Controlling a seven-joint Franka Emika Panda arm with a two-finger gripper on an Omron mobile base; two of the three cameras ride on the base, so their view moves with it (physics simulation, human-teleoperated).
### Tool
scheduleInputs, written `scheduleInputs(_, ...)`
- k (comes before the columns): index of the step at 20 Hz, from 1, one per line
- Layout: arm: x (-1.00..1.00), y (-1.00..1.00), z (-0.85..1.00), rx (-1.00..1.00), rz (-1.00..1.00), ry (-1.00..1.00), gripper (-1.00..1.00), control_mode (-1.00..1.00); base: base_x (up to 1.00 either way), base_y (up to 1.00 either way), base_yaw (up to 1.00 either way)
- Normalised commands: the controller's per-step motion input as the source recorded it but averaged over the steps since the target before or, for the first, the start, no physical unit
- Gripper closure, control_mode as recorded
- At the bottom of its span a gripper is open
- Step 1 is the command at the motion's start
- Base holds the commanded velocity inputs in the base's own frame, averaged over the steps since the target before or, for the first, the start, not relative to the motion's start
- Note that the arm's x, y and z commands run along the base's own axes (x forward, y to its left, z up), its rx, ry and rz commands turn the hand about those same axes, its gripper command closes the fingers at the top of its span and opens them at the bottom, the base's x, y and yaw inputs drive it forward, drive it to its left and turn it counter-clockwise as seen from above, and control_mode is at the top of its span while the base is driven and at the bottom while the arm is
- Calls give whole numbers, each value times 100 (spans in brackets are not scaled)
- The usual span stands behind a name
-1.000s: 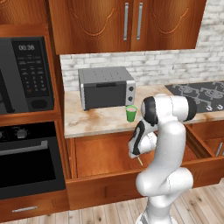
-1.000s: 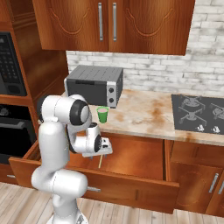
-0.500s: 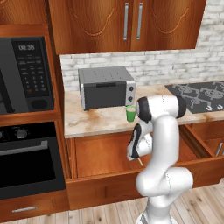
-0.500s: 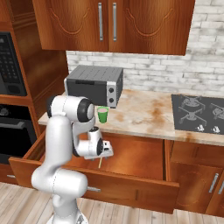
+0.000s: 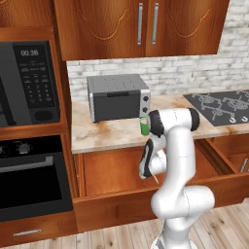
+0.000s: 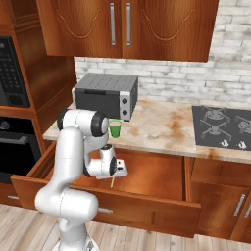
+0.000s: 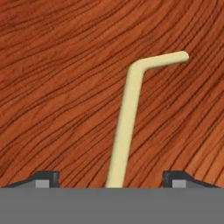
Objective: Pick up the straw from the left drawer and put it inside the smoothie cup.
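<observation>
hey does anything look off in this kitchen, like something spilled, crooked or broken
Nothing stands out. The smoothie cup stands upright on the counter beside the toaster oven, with no spill around it. The straw lies flat on the floor of the open left drawer, between the fingertips of the end effector.

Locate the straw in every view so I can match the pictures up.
Left base view: straw pokes out just below the gripper, over the left drawer floor.
Right base view: a short pale stick under the hand, low in the drawer.
Hand view: centre, shaft running up between the open fingertips, bent tip upper right.
Shared landmark: the smoothie cup on the counter edge just above the hand.
</observation>
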Motion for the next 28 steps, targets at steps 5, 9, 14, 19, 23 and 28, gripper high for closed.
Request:
scheduleInputs(5,1,-15,-47,0,0,0,100,-100,0,0,0)
scheduleInputs(9,-31,-41,-51,0,0,0,100,-100,0,0,0)
scheduleInputs(14,-71,-61,-27,0,0,7,100,-100,0,0,0)
scheduleInputs(19,-36,-49,-3,1,1,2,100,-100,0,0,0)
scheduleInputs(23,0,-23,16,3,8,0,100,-100,0,0,0)
scheduleInputs(28,0,-11,57,3,14,0,100,-100,0,0,0)
